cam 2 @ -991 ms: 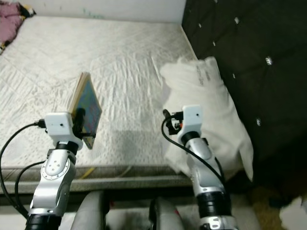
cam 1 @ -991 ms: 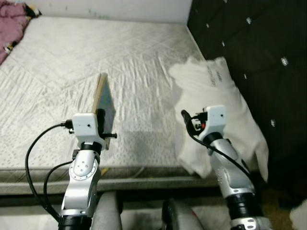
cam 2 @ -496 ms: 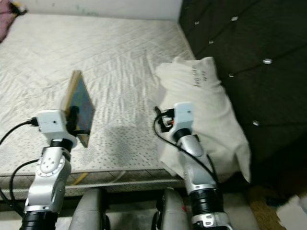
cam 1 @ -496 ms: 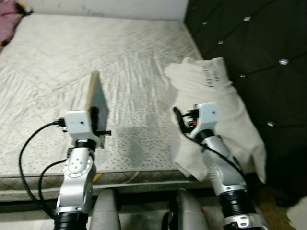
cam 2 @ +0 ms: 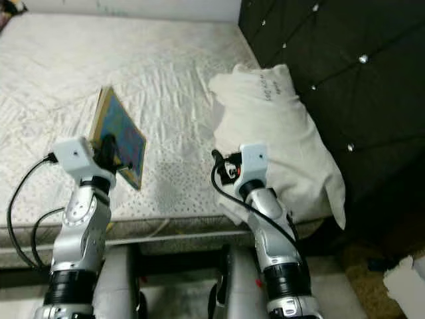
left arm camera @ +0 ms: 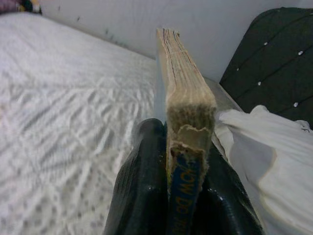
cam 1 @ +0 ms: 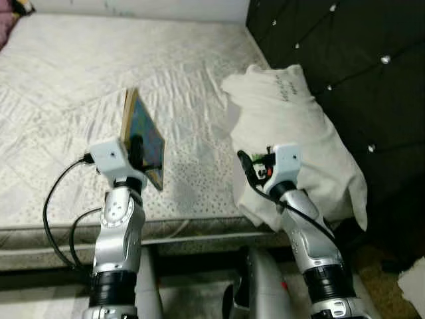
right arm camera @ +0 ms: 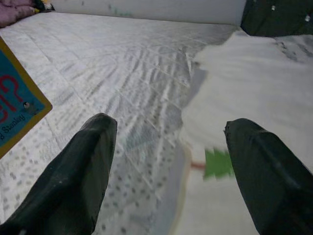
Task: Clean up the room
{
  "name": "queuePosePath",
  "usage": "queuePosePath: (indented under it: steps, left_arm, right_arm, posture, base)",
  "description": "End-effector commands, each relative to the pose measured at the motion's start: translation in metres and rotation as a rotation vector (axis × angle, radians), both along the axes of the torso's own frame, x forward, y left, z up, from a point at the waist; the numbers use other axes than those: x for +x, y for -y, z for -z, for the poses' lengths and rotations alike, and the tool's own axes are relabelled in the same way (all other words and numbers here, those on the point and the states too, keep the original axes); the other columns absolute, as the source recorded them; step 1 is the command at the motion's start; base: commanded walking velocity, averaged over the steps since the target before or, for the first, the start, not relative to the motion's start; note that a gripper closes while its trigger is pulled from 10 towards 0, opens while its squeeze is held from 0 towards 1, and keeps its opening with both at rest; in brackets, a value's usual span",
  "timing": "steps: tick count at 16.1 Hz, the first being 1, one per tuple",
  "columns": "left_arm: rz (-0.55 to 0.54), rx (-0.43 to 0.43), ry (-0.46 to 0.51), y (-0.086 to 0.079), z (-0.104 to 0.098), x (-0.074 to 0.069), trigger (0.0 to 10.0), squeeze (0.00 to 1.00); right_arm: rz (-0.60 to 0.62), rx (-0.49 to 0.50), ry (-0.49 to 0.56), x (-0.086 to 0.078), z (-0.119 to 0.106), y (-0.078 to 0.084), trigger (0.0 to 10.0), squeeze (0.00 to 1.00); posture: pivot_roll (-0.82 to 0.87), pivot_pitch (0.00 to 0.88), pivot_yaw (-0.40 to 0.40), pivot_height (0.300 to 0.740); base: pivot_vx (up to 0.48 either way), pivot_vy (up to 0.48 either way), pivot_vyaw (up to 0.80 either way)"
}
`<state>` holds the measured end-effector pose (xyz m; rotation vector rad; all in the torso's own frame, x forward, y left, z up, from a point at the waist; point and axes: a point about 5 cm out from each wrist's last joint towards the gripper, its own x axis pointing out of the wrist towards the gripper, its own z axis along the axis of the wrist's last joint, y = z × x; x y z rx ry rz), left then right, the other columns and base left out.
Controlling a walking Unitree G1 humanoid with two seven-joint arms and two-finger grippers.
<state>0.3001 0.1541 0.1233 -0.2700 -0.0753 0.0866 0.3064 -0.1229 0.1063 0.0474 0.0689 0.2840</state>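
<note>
**Above the mattress: a book held aloft**

Above the white mattress (cam 1: 60, 119), a blue book (cam 1: 143, 136) stands on edge, clamped by the left gripper (left arm camera: 168, 161). Beside the book, over the white pillow (cam 1: 292, 126), the right gripper (right arm camera: 168, 171) hangs spread apart, holding nothing.

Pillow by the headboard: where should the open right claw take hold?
Grip the pillow at its near corner overhanging the mattress edge, coming from the front. That loose edge lies below and behind the right claw, whose fingers could straddle it.
</note>
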Motion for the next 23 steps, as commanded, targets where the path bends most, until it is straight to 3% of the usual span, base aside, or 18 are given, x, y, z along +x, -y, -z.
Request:
queuePosePath:
  steps: [1,3,5,10,15,20,23]
  left_arm:
    - [0.007,-0.032,0.050,0.005,-0.009,0.006,10.0,0.00]
    - [-0.001,-0.077,0.033,0.003,-0.003,0.009,10.0,0.00]
    - [-0.028,-0.200,0.051,-0.004,-0.001,0.018,10.0,0.00]
    - [0.003,-0.294,0.121,-0.007,-0.005,0.034,10.0,0.00]
    - [0.077,-0.339,0.154,-0.005,-0.006,0.050,10.0,0.00]
    - [0.177,-0.430,0.183,0.011,-0.007,0.063,10.0,0.00]
    - [0.178,-0.508,0.112,0.020,0.007,0.066,10.0,0.00]
  right_arm:
    - [0.015,-0.003,0.003,-0.001,-0.001,0.007,10.0,0.00]
    - [0.026,-0.019,0.005,-0.005,-0.002,0.014,10.0,0.00]
    - [0.052,-0.037,-0.022,-0.014,0.003,0.034,10.0,0.00]
    - [0.057,-0.086,-0.072,-0.036,0.006,0.057,10.0,0.00]
    - [0.062,-0.123,-0.091,-0.054,0.002,0.067,10.0,0.00]
    - [0.004,-0.155,-0.075,-0.073,-0.013,0.068,10.0,0.00]
    - [-0.022,-0.164,-0.069,-0.080,-0.020,0.067,10.0,0.00]
  posture:
    - [-0.01,0.047,-0.086,0.544]
    - [-0.02,0.051,-0.096,0.544]
    - [-0.04,0.065,-0.113,0.544]
    - [-0.08,0.098,-0.147,0.544]
    - [-0.14,0.130,-0.176,0.544]
    - [-0.21,0.182,-0.224,0.544]
    - [-0.24,0.195,-0.242,0.544]
  base:
    - [0.000,0.000,0.00]
    - [0.000,0.000,0.00]
    - [0.000,0.000,0.00]
    - [0.000,0.000,0.00]
    - [0.000,0.000,0.00]
    - [0.000,0.000,0.00]
    - [0.000,0.000,0.00]
